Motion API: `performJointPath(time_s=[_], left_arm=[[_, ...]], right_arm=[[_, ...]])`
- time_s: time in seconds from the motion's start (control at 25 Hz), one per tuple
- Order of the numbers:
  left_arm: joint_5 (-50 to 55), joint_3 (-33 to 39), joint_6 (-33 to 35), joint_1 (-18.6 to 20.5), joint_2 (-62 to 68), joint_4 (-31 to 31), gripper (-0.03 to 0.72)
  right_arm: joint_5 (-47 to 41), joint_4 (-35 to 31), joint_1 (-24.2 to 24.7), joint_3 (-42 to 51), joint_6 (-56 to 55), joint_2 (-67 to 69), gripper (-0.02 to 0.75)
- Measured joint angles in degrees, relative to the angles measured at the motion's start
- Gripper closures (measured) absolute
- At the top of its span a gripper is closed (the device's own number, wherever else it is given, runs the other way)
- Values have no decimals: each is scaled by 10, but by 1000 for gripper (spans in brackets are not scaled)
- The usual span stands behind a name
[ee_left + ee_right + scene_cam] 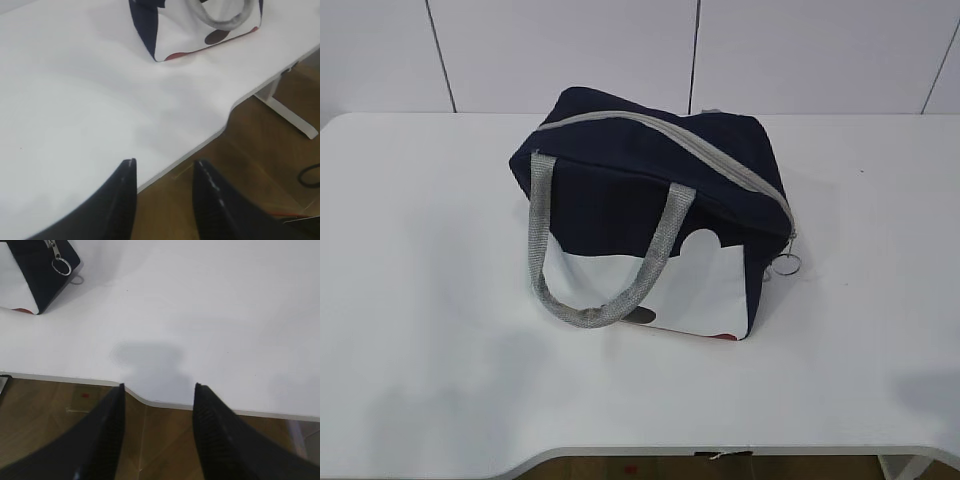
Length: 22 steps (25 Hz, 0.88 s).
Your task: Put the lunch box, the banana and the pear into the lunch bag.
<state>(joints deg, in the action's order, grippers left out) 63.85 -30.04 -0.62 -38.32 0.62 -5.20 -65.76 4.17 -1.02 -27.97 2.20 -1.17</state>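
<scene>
The navy and white lunch bag (650, 215) stands in the middle of the white table (430, 350), its grey zipper (690, 145) drawn along the top and the ring pull (788, 265) hanging at its right end. A grey handle (595, 265) droops down its front. The bag's lower corner (200, 30) shows at the top of the left wrist view, its dark end and ring (61, 265) at the top left of the right wrist view. My left gripper (165, 167) and right gripper (159, 390) hang open and empty over the table's front edge. Lunch box, banana and pear are out of view.
The table's front edge (200, 145) has a curved cut-out, with wooden floor (165, 440) below. A white table leg (285, 110) stands at the right of the left wrist view. A white panelled wall (620, 50) rises behind the table.
</scene>
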Motion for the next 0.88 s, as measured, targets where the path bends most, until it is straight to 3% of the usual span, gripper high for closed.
performJointPath(time_s=[0.88], left_arm=[[0,0,0,264,0,1,399]], right_arm=[[0,0,0,0,0,0,373]])
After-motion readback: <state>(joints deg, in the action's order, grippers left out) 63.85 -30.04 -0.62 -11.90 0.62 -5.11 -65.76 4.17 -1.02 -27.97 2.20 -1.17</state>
